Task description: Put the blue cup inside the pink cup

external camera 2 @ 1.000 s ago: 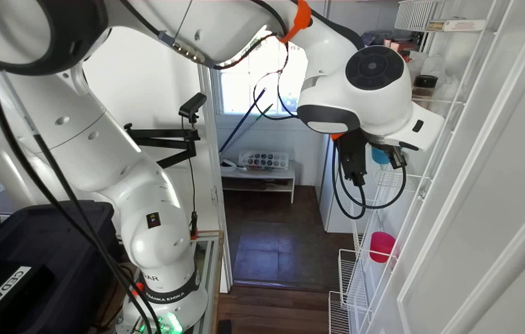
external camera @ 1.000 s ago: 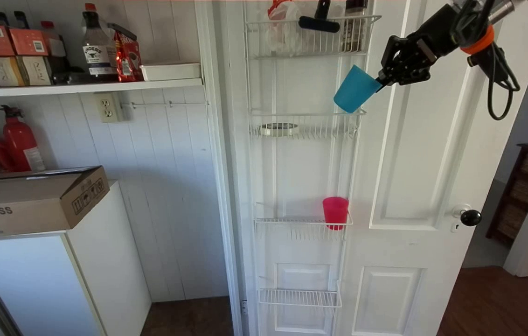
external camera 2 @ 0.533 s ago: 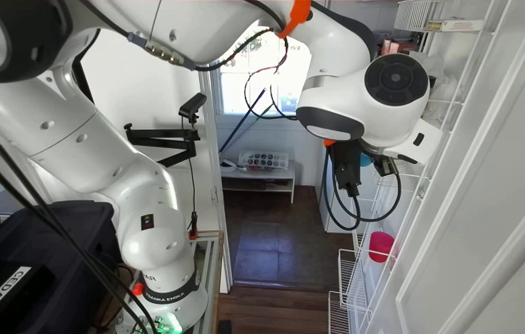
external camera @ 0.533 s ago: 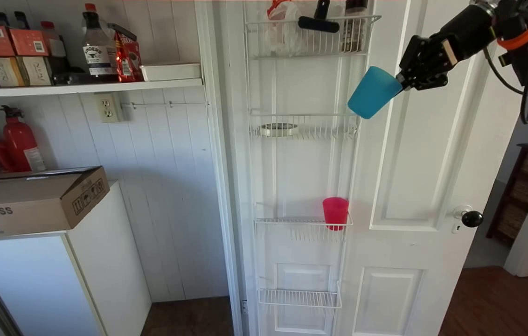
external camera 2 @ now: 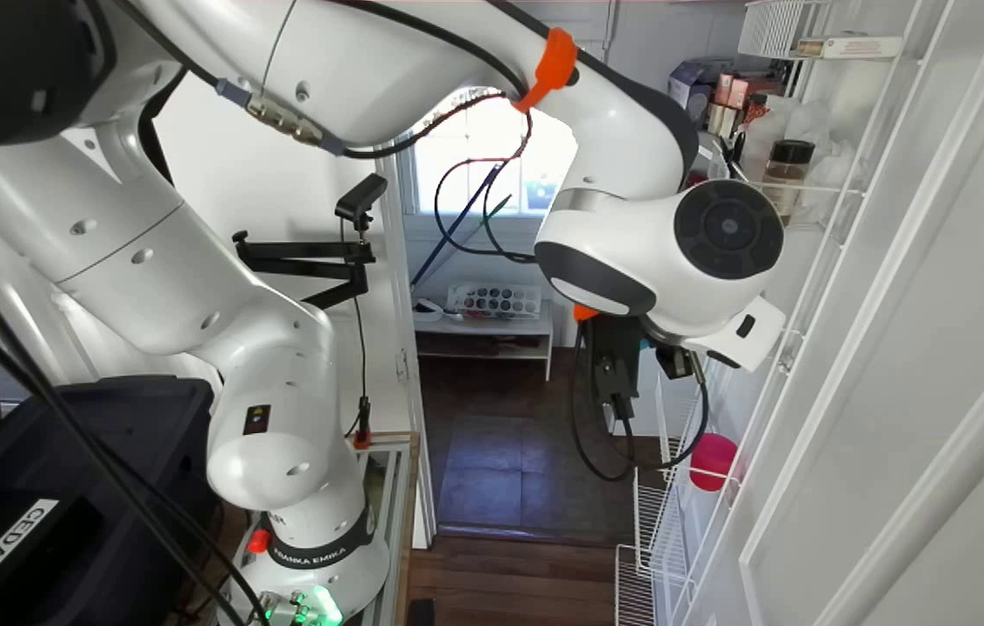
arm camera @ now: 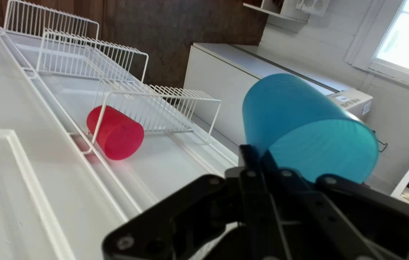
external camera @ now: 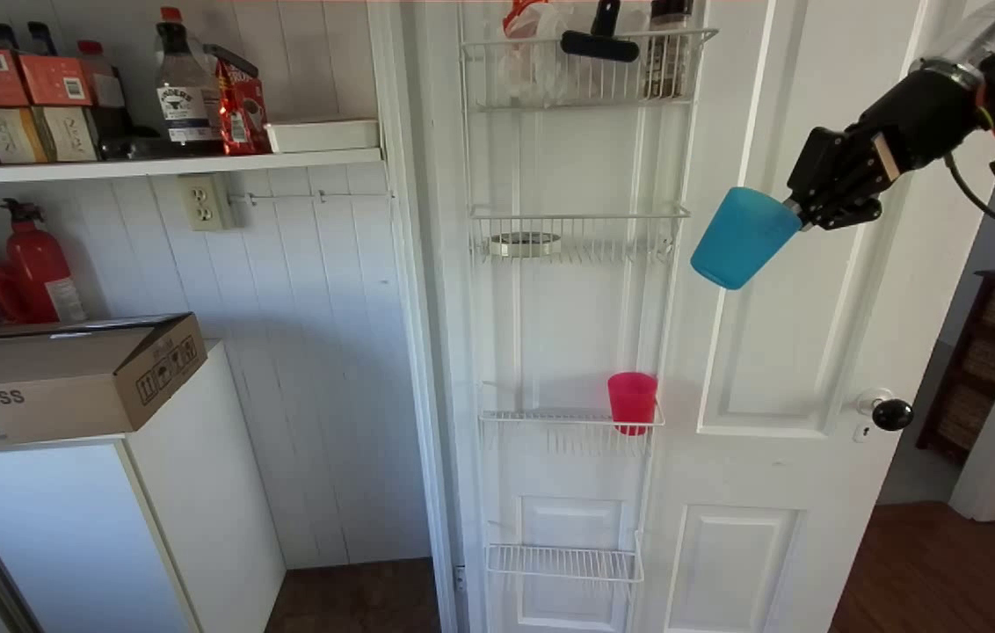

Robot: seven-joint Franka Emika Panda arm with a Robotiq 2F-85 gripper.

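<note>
The blue cup (external camera: 745, 239) hangs tilted in the air, base toward the lower left, above and to the right of the pink cup in an exterior view. My gripper (external camera: 799, 211) is shut on its rim. In the wrist view the fingertips (arm camera: 258, 155) pinch the wall of the blue cup (arm camera: 291, 104), whose opening faces the camera. The pink cup (external camera: 632, 398) stands upright at the right end of a wire shelf; it also shows in an exterior view (external camera 2: 712, 461) and the wrist view (arm camera: 117, 133). In an exterior view the robot's wrist hides the fingers and nearly all the blue cup.
A white wire rack (external camera: 581, 215) with several shelves hangs on the white door (external camera: 779, 475). A round roll (external camera: 525, 244) lies on a higher shelf. A bottle (external camera: 666, 61) and plastic bag stand above. A black door knob (external camera: 889, 414) sticks out at the right.
My gripper, holding the blue cup, has moved right and down in an exterior view, away from the higher shelf. The robot's wrist has lowered. The pink cup has not moved.
</note>
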